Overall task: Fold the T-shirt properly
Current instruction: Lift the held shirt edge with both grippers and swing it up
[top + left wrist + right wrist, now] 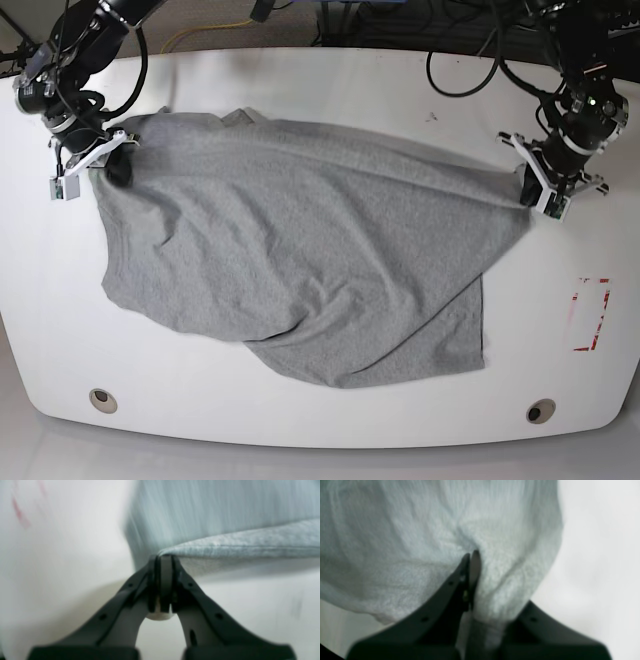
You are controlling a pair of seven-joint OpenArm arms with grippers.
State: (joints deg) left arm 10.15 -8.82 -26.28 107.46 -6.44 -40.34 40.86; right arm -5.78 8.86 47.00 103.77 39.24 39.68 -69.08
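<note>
Left pincer (165, 560): closed tight on a hemmed corner of the T-shirt (300, 260), near the tabletop's (330, 70) right edge in the base view. Right pincer (471, 555): shut too, with grey cloth bunched between and around its tips, near the far left corner of the tabletop. T-shirt: spread between the two across the middle of the tabletop, plain grey side up, rumpled, with one lower flap doubled over toward the near edge.

Judged step: stretching the cloth flat before any fold. To do well:
- Keep both grips firm and draw apart evenly, only until the top edge runs straight; too hard a pull risks tearing cloth out of a grip.
- Lift slightly so the doubled flap can fall open, then lay down toward the near edge.
- Hold both ends level to avoid new creases.
- Stay clear of the red mark (590, 315) near the right edge.
</note>
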